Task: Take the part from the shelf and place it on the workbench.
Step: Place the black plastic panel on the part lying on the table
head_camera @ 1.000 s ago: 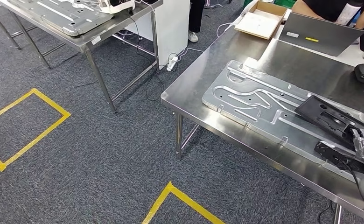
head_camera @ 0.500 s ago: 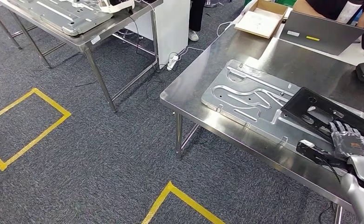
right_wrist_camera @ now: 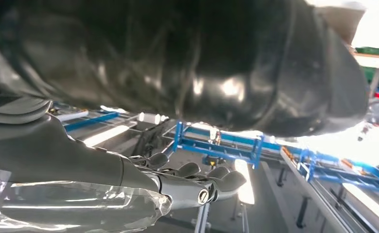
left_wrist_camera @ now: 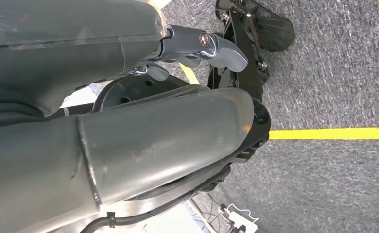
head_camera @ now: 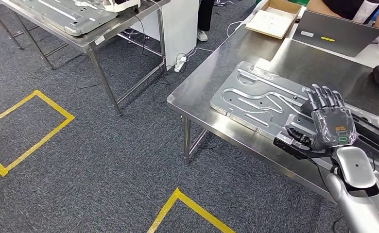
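We see the part (head_camera: 372, 133), a flat black panel, lying on the bench (head_camera: 212, 82), on top of a grey plate (head_camera: 255, 99). Most of the part is hidden behind the right hand (head_camera: 329, 121); its dark edge shows to the right of the hand, running toward the frame edge. The right hand is over the part with its back toward the head camera and its fingers (head_camera: 323, 99) extended and slightly apart. We cannot tell whether the palm touches the part. A black module (head_camera: 294, 143) with a cable sits just beside the hand at the plate's near edge.

In the left wrist view, the left hand (left_wrist_camera: 197, 48) hangs above carpet (left_wrist_camera: 333, 82), fingers curled in and holding nothing.

On the far end of the bench we see a cardboard box (head_camera: 272, 18) and a grey laptop (head_camera: 335, 34). A second table (head_camera: 95, 34) stands well apart to the left, carrying another plate (head_camera: 56, 12).
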